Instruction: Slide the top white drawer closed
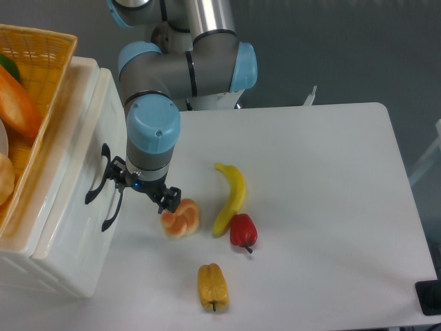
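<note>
1. So I'm parked right at the front of the top white drawer (69, 200), the big glossy plastic one at the left edge of the white bench (324, 207). Its black curved handle (100, 174) sits just left of my gripper (141, 192).
2. Fingers: they're apart. They don't look clamped on anything.
3. The second black handle (111, 210) on the other white drawer front is right beside the first. Push too low and I shove the wrong drawer.
4. An off-centre push could skew the drawer so it jams instead of sliding.
5. The orange-and-white bun-looking thing (181, 218) is on the bench well below my gripper; backing out at this height would pass over it.
6. The yellow woven basket (34, 83) on top could get jolted if I ram it.
</note>
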`<state>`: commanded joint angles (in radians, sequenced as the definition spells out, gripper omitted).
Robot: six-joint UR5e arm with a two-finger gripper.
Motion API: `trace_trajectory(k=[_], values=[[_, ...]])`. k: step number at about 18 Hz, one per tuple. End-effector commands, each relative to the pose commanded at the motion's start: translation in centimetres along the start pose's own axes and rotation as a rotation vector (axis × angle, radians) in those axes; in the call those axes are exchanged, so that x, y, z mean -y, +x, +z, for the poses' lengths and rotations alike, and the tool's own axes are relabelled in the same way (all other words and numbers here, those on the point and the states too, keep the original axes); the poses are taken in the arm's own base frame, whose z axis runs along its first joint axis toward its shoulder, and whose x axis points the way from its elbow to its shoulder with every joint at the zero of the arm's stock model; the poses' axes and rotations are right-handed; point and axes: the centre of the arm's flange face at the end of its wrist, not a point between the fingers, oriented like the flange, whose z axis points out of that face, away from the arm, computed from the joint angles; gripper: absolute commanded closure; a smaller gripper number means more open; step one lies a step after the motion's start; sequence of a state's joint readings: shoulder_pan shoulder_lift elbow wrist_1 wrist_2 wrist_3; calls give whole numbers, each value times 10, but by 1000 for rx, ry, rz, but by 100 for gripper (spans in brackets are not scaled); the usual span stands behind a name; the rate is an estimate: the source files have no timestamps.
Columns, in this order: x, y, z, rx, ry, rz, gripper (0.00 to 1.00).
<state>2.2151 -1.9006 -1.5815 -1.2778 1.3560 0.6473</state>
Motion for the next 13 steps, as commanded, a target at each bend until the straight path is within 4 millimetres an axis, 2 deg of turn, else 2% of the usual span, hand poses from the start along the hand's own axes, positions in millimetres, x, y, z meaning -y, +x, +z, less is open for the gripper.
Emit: trace_trajectory(k=[4,6,10,13], values=[[0,-1,0,3,-1,8,0],[1,-8,-5,16,11,8,0],[-13,-52,-34,75,40,-18,0],[-32,-88,-60,126,46,54,0]])
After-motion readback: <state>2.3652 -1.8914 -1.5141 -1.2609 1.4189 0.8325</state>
